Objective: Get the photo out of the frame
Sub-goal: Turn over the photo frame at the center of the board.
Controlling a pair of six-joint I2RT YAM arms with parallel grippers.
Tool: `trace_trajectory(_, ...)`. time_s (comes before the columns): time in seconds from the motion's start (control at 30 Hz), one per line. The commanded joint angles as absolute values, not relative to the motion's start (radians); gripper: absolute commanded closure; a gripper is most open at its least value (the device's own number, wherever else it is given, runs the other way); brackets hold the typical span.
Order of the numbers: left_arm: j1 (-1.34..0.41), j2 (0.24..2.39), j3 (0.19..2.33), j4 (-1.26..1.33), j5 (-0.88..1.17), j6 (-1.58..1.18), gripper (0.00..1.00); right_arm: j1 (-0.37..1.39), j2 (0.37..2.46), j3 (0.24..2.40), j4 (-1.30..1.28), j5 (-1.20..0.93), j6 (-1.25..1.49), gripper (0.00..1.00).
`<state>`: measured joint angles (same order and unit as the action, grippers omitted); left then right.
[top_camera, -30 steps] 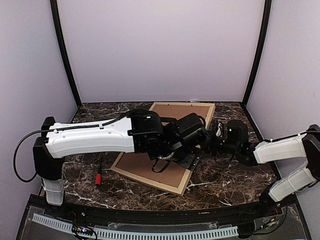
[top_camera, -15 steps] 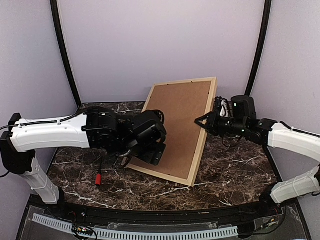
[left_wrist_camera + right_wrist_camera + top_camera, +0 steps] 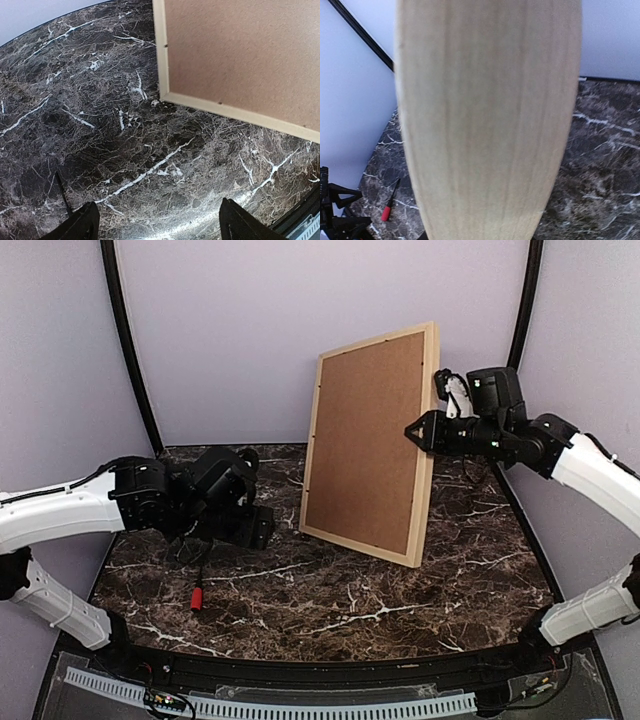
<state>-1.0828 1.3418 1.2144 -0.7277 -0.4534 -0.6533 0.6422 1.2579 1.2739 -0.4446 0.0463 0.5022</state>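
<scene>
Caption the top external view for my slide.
Right fingers clamp the frame nearly upright, brown backing board facing the camera; left fingers open, clear of it.

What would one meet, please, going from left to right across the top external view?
Red-handled tool → left gripper, open → frame, standing with its back to the camera → right gripper, clamped on the frame's right edge.

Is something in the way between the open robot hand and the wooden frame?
No, nothing visible does. Only bare marble table lies between the open left gripper and the frame. The brown backing board fills the frame's back on that side, and the photo does not show.
</scene>
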Motion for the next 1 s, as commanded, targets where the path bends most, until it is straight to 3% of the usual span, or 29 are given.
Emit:
trace_trajectory(0.0, -1.038, 1.288, 1.174, -0.656, -0.392, -0.630, 0.15, 0.677, 1.301, 1.411, -0.628, 0.373, 0.178, 1.00)
trace_trajectory(0.2, -0.980, 1.273, 1.148, -0.623, -0.344, -0.620, 0.15, 0.776, 1.363, 1.559, -0.730, 0.594, 0.054, 1.00)
trace_trajectory(0.43, -0.870, 1.229, 1.127, -0.611, -0.269, -0.656, 0.18, 0.943, 1.438, 1.574, -0.777, 0.874, -0.053, 1.00)
trace_trajectory(0.67, -0.704, 1.159, 1.096, -0.581, -0.094, -0.702, 0.22, 1.088, 1.520, 1.473, -0.778, 0.990, -0.097, 1.00)
trace_trajectory(0.97, -0.525, 1.066, 1.058, -0.531, 0.134, -0.815, 0.24, 1.229, 1.615, 1.378, -0.758, 0.991, -0.092, 1.00)
